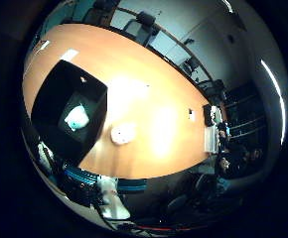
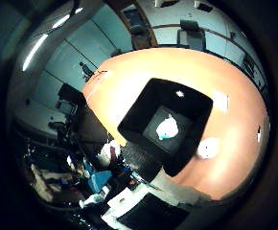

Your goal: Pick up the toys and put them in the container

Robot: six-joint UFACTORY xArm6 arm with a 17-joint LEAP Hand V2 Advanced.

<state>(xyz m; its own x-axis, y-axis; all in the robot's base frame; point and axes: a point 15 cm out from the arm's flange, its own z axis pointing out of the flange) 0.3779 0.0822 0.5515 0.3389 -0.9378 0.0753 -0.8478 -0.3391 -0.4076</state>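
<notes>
A black square container (image 1: pixel 53 87) stands on the long orange-brown table (image 1: pixel 154 94) near one end. A pale teal and white toy (image 1: pixel 76 118) lies inside it on the bottom. A small white rounded toy (image 1: pixel 123 133) lies on the table just beside the container, away from its wall. The right thumb side palm view shows the same container (image 2: pixel 144 105) with the toy (image 2: pixel 168 126) in it and the white toy (image 2: pixel 208 148) outside. My hand is high above the table, over the container end; everything looks small and far from the palm.
Dark office chairs (image 1: pixel 144 25) stand around the table. Small light items (image 1: pixel 212 127) lie near the table's far end, and a white sheet (image 2: pixel 220 100) lies beyond the container. Cluttered equipment (image 2: pixel 101 182) stands beside the table's near edge.
</notes>
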